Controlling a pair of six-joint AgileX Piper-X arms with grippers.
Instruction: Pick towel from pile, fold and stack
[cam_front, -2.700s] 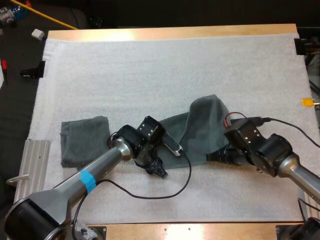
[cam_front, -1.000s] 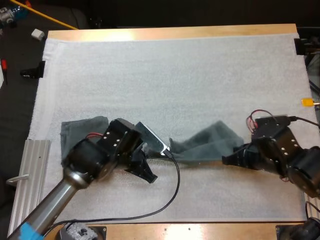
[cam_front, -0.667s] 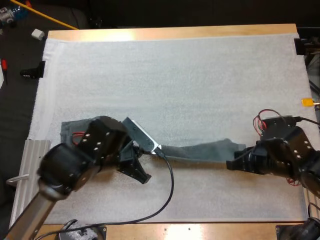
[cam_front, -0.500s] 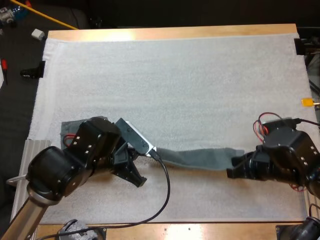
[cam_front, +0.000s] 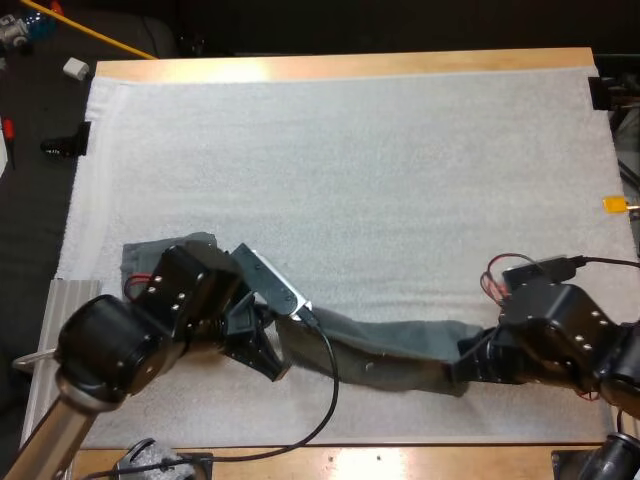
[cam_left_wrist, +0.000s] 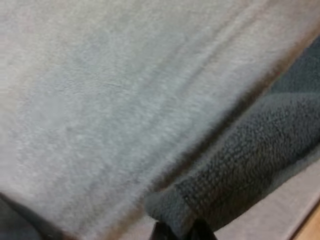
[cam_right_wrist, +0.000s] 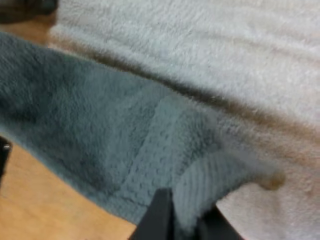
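Observation:
A dark grey-green towel (cam_front: 395, 350) hangs stretched between my two grippers, low over the front of the white mat (cam_front: 340, 170). My left gripper (cam_front: 275, 365) is shut on the towel's left corner (cam_left_wrist: 210, 185). My right gripper (cam_front: 462, 372) is shut on the towel's right corner (cam_right_wrist: 150, 165). A folded towel (cam_front: 150, 260) lies at the mat's left side, mostly hidden behind my left arm.
The table's wooden front edge (cam_front: 380, 462) runs just below the stretched towel. A metal rail (cam_front: 55, 330) sits off the mat's left side. Small loose items (cam_front: 75, 68) lie on the floor past the far left corner.
Both grippers lifted the towel off the mat and pulled it apart into a long band. Over the last half second they carried it toward the table's front edge, and it sags wider.

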